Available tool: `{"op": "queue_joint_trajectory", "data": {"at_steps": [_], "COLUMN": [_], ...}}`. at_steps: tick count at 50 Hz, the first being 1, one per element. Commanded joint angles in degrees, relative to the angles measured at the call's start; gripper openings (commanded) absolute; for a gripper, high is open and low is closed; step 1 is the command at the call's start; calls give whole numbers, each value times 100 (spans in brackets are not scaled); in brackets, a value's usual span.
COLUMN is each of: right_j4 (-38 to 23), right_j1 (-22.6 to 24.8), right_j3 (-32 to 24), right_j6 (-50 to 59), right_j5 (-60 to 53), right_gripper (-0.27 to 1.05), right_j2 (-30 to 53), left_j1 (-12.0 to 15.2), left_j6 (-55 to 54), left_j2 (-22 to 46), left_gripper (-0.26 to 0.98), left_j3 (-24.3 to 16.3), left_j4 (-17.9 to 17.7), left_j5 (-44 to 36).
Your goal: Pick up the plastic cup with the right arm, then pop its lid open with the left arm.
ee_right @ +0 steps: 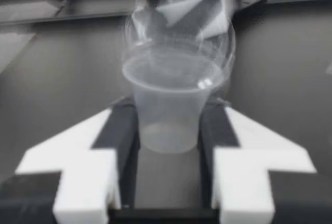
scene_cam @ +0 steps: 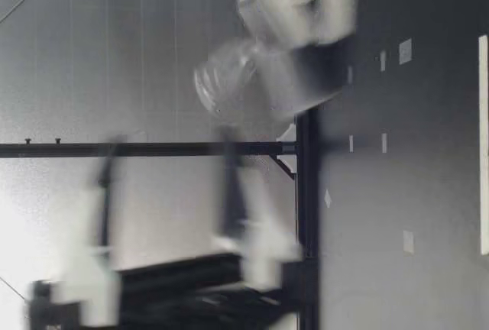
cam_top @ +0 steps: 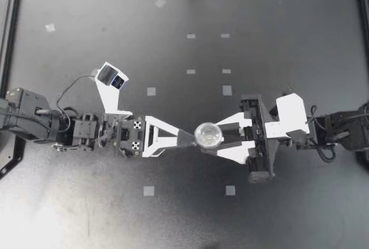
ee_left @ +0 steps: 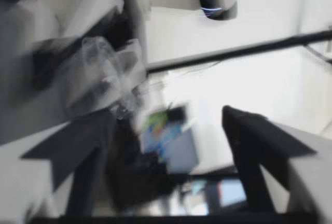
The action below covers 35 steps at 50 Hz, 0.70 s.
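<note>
Squarely between the two arms, a clear cup (cam_top: pixel 208 135) hangs above the dark worktop (cam_top: pixel 259 30), well off its surface in the low view. My right claw (cam_top: pixel 212 140) comes in from 3 o'clock and grips the cup's lower body from both sides, fingers set narrow against its wall. The right wrist view shows the base between them and the wider rim above. The cup stands roughly upright, mouth upward, so its long axis runs vertical, across the level claw. My left claw (cam_top: pixel 187 139) sits at the cup's 9 o'clock, tips just beside it; whether they touch I cannot tell. Its wrist is rolled onto its side. The blurred left wrist view shows its fingers spread wide, with the cup ahead of one finger rather than between them. Both forearms lie nearly in one line, claws facing each other.
</note>
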Motion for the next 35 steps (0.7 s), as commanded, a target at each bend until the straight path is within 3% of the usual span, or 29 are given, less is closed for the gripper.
{"op": "queue_joint_trajectory", "data": {"at_steps": [1,12,35], "right_j4": [0,-9,18], "right_j1": [114,281,343], "right_j3": [-18,0,79], "right_j6": [62,281,-545], "right_j5": [-9,44,53], "right_gripper": [32,32,32], "right_j2": [-114,-360,-1661], "left_j1": [132,202,185], "left_j6": [211,1318,6328], "left_j2": [-264,-352,-519], "left_gripper": [75,75,75], "left_j3": [-97,-9,62], "left_j4": [0,9,26], "left_j5": [-114,-44,888]}}
